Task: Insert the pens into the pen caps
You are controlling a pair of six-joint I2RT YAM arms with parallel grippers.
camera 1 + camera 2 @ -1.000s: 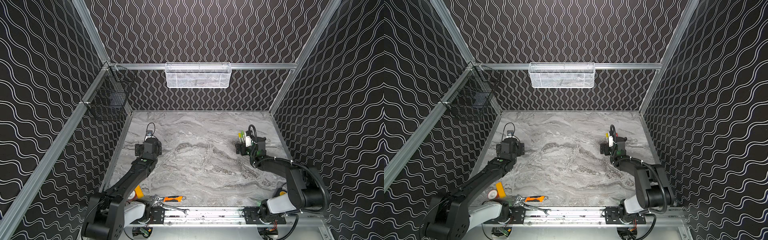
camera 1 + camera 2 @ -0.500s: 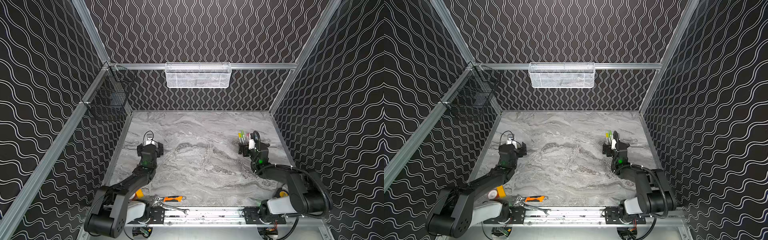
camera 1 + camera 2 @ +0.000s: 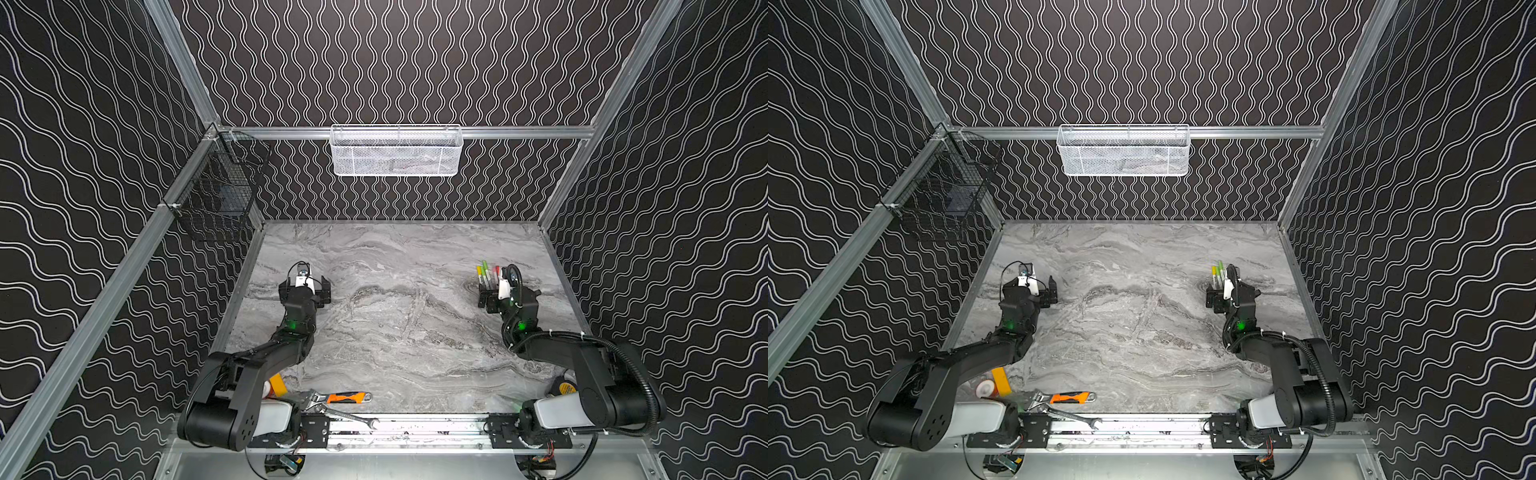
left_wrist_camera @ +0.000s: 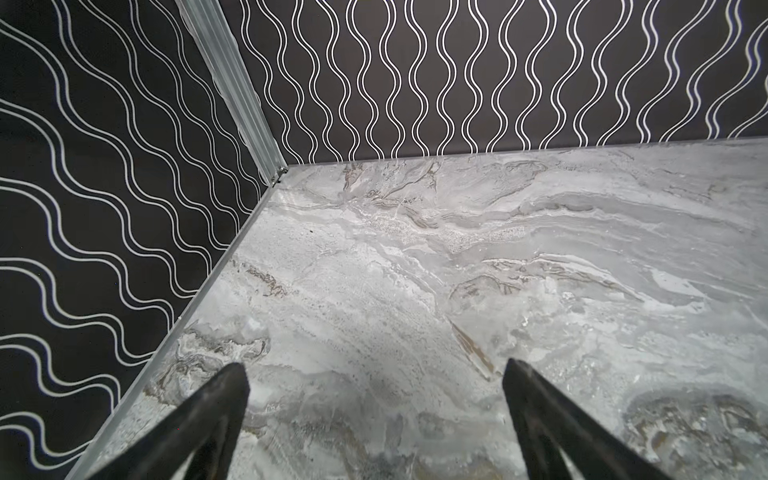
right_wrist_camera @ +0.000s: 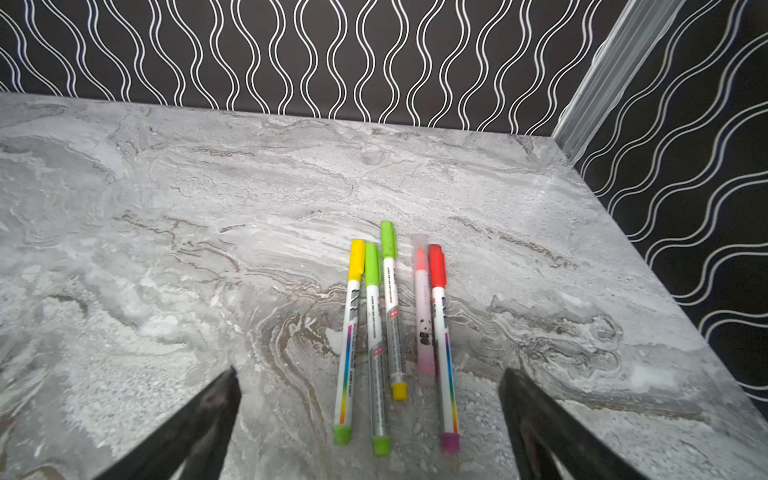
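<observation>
Over on the left, the left gripper (image 3: 305,293) is raised near the left wall (image 4: 104,208) with its jaws spread wide. Its wrist view shows only bare table (image 4: 415,270) between the two fingers. Nothing of the task lies on that side, and this arm is well apart from the work.

Across the table, the right gripper (image 5: 370,374) is just as wide and just as empty. The pens (image 5: 392,316) lie flat on the table just beyond its fingertips, towards the back wall (image 5: 291,54).

- **Where they lie:** four of them sit side by side, nearly touching, with a pink pen (image 5: 423,316) tucked in between the third and fourth.
- **Long axis:** they run straight away from the gripper, coloured tail ends nearest it.
- **Caps:** the caps (image 5: 387,239) are at the far ends. From left they are yellow, green, green and red, each already seated on a barrel.

Everything turns on that lie. The row points along the right arm's reach and falls inside the span of its open jaws, so closing would pinch across the barrels rather than along them. The right arm is plainly the nearer one, while the left would have to cross the whole table.

With every cap on a pen, I'd judge the job done, with no loose cap in sight. Any further move here would be a tidy-up by the right arm. The barrels lie so close that lifting one risks nudging the one beside it.
</observation>
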